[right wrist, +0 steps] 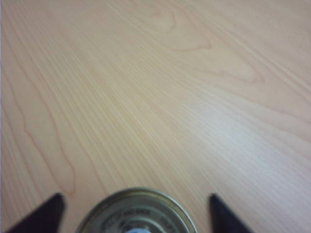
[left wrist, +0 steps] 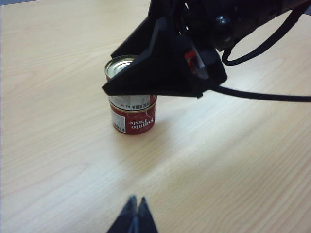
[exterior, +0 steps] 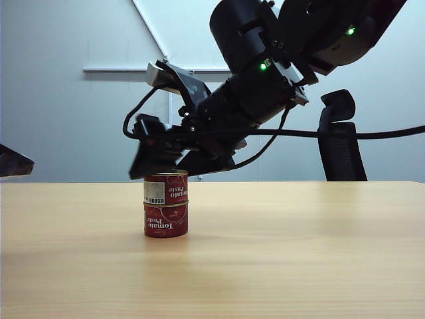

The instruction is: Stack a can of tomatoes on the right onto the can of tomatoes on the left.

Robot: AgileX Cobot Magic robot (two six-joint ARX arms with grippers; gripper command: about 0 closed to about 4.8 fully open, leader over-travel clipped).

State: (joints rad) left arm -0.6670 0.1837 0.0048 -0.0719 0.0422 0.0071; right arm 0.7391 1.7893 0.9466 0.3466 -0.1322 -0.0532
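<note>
Left gripper (left wrist: 134, 216) closed; right gripper (right wrist: 135, 213) fingers clear top can (right wrist: 137, 213).

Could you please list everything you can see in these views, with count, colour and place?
Upper tomato paste can: one, red with a white label, standing on the lower can.
Lower tomato paste can: one, red, on the table left of centre.
Table: one, light wood, across the foreground.
Office chair: one, black, behind the table on the right.
Right gripper: one, black, above the stack, fingers open either side of the top can's lid.
Left gripper: one, black, fingers together, above bare table away from the cans.
</note>
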